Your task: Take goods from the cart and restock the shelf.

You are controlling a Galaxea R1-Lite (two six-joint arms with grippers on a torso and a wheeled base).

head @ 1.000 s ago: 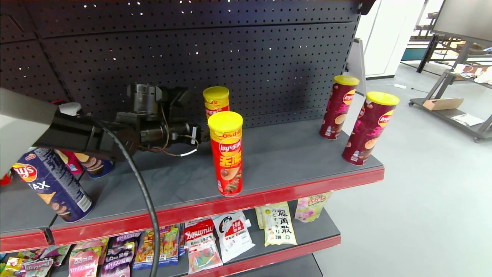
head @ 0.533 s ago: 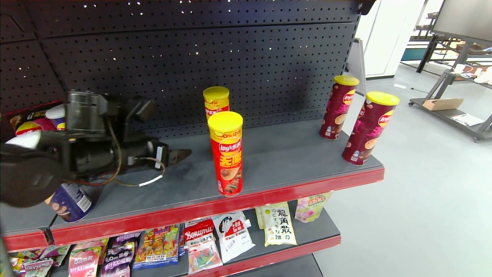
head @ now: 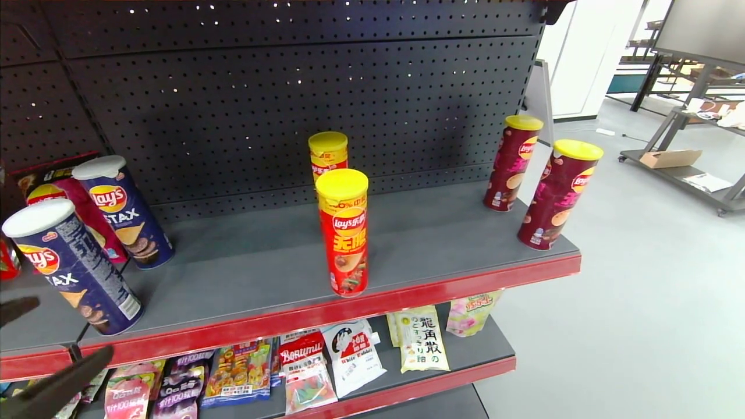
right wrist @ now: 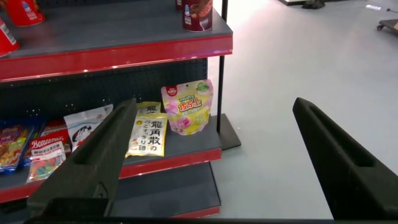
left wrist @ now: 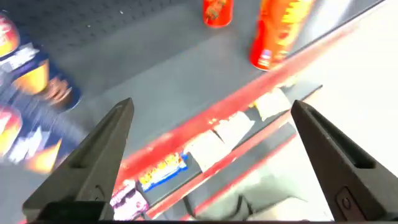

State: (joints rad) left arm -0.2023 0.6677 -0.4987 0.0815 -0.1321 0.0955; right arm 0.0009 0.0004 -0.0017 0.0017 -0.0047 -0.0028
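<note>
Left gripper (head: 75,323) pulls back from red can (head: 343,233), off shelf (head: 244,273), down low to left, fingers wide apart. Front blue can (head: 73,265) and back blue can (head: 125,209) now uncovered.

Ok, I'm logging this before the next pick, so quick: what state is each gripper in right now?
Left gripper: open, holding nothing.
Right gripper: open, holding nothing.
</note>
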